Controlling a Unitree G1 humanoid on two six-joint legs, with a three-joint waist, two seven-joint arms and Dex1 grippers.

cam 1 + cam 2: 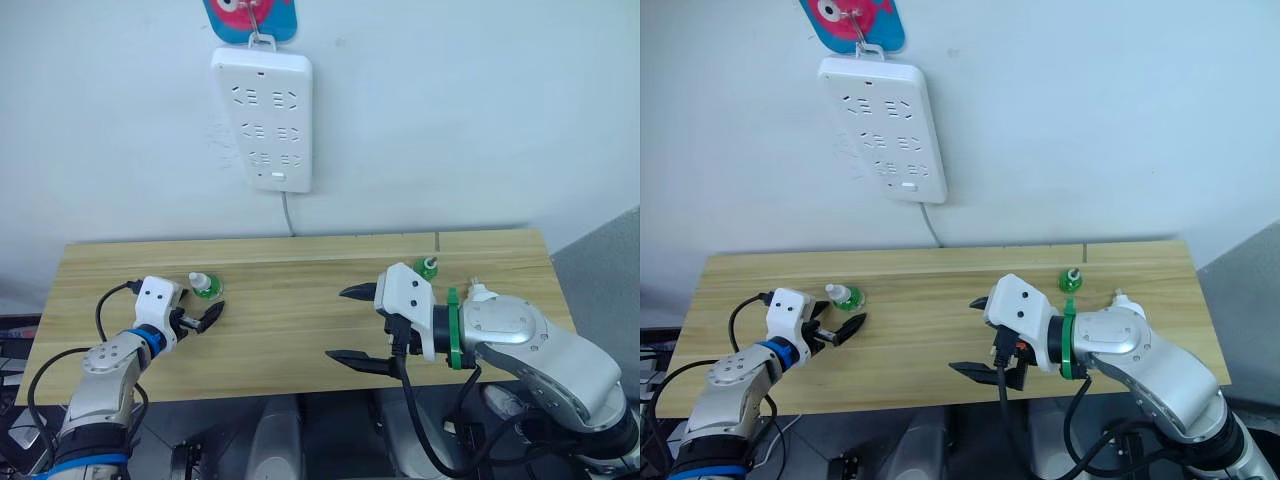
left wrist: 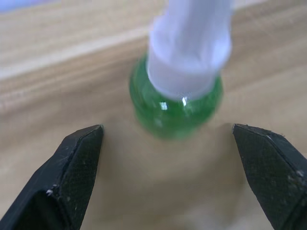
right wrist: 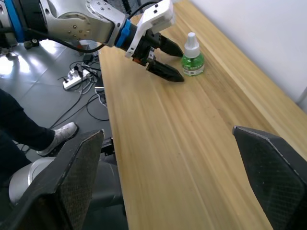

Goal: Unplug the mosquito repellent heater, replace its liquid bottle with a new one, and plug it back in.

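New one (image 1: 203, 286) capped, upright on surface (image 1: 290, 310) just ahead of left tool (image 1: 208, 316), spread and not gripping; right tool (image 1: 336, 323) wide open, empty, liquid bottle (image 1: 427, 267) behind it; power strip (image 1: 262, 118) bare, so likely unplugged, swap and replug left.

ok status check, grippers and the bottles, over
Left gripper open, lined up on capped new bottle, not touching. Right gripper open, empty, over mid table. Wick bottle upright behind right arm. Nothing blocking.
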